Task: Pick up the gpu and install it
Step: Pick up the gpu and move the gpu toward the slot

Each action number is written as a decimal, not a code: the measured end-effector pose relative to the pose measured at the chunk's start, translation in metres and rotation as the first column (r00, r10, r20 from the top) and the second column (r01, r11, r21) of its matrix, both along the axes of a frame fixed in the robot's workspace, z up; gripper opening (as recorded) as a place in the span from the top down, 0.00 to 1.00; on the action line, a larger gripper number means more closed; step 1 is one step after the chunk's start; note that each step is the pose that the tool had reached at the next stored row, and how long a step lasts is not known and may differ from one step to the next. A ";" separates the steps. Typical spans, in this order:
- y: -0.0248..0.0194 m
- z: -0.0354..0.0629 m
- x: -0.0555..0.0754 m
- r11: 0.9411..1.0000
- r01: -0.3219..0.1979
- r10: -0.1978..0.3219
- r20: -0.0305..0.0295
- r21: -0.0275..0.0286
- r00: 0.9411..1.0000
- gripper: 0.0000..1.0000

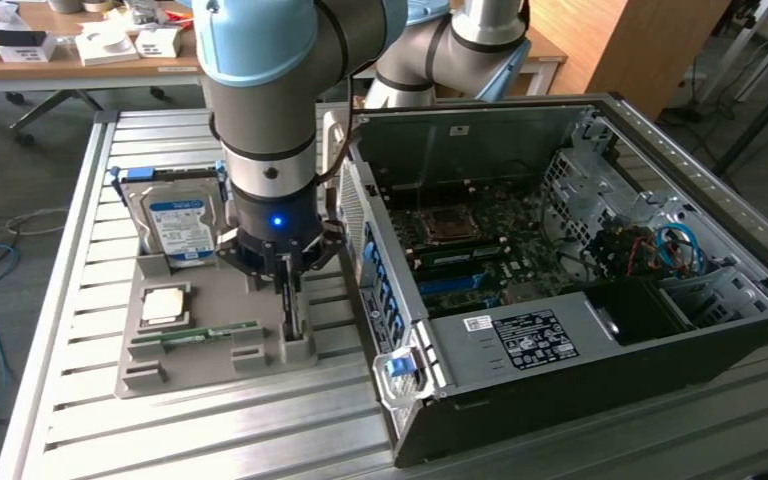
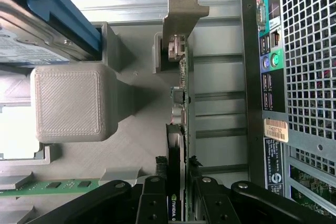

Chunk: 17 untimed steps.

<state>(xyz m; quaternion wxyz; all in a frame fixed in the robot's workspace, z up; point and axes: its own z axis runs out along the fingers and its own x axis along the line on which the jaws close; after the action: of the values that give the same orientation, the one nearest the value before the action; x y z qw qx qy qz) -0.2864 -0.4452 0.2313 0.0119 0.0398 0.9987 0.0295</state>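
Note:
The gpu [image 2: 182, 77] stands on edge in a slot of the grey printed holder [image 2: 131, 145], its pale tan bracket [image 2: 184, 9] at the far end. My gripper [image 2: 177, 171] reaches straight down over it, with a black finger pressed against each face of the card, so it is shut on the card. In the exterior view the gripper [image 1: 287, 285] hangs over the holder's right side, and the gpu [image 1: 291, 325] is a thin dark edge below it, still seated in the holder [image 1: 211, 365].
The open computer case [image 1: 558, 270] lies just to the exterior view's right, its rear port panel [image 2: 304, 51] close beside the card. The holder also carries a hard drive [image 1: 180, 225], a processor [image 1: 164, 305] and a green memory stick [image 1: 197, 333].

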 end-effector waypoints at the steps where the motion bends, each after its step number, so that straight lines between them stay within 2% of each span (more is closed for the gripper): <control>1: 0.0000 0.0000 0.000 1.000 -0.006 0.006 0.000 0.000 1.000 0.74; 10: 0.0001 0.0010 0.000 1.000 -0.019 0.019 0.001 0.001 1.000 0.74; 17: 0.0000 0.0183 0.000 1.000 -0.019 0.019 0.000 0.002 1.000 0.74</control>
<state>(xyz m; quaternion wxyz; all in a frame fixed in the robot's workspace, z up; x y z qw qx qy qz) -0.2863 -0.4452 0.2496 0.0117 0.0301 0.9990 0.0307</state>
